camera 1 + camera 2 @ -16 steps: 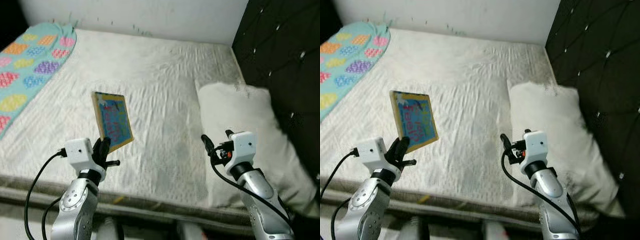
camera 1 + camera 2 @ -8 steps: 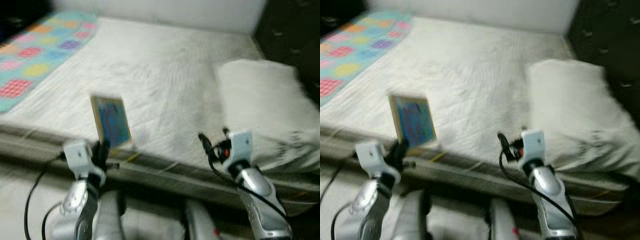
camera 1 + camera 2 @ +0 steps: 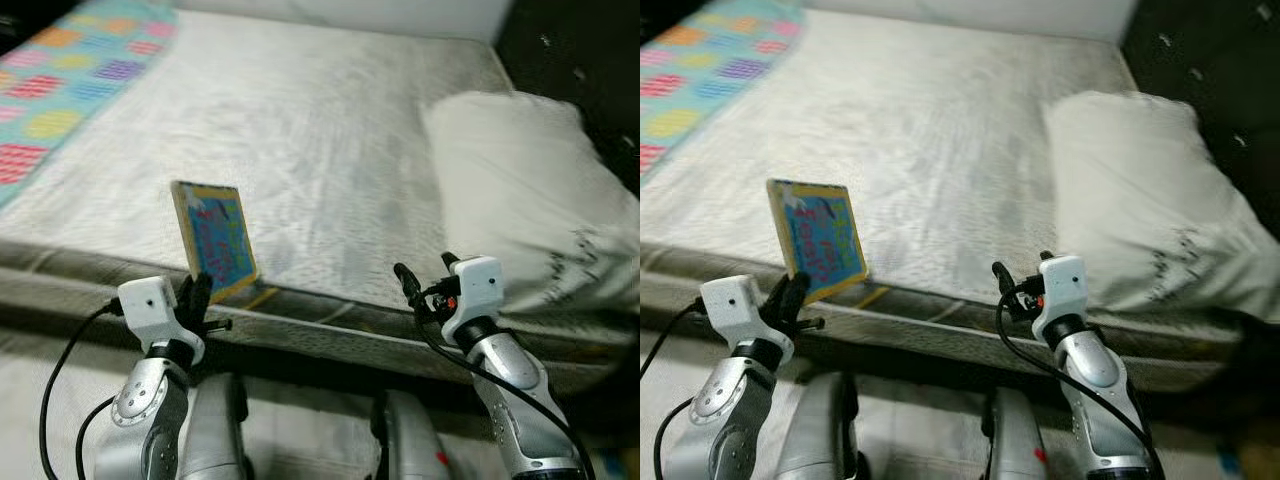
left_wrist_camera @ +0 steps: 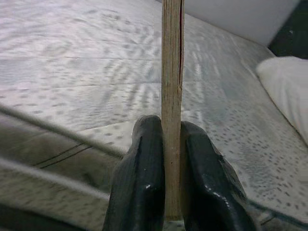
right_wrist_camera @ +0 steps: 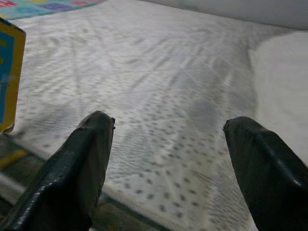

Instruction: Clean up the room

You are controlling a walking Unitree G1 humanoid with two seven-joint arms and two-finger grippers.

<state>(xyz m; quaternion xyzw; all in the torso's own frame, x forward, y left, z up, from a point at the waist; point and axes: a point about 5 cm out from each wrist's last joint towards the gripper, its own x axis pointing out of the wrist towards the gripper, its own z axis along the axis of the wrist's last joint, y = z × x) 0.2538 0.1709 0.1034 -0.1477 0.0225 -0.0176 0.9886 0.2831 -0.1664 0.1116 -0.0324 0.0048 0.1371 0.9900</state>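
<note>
So it's a bedroom, with a big bed covered in a rumpled white quilted sheet taking up most of the scene, and a black tufted headboard off on the robot's right. A plump white pillow sits at the headboard end, and over on the far left there's a teal blanket with bright multicoloured patches laid across the mattress. The left gripper is held out near the front edge of the bed, and its two black fingers are pinched tight on the bottom edge of a thin wooden board with a blue front and a yellow border. The board is standing upright, lifted clear of the sheet, right over the near edge of the mattress. The right gripper is hovering by the same edge, just in front of the pillow, with its fingers spread wide and nothing between them.
</note>
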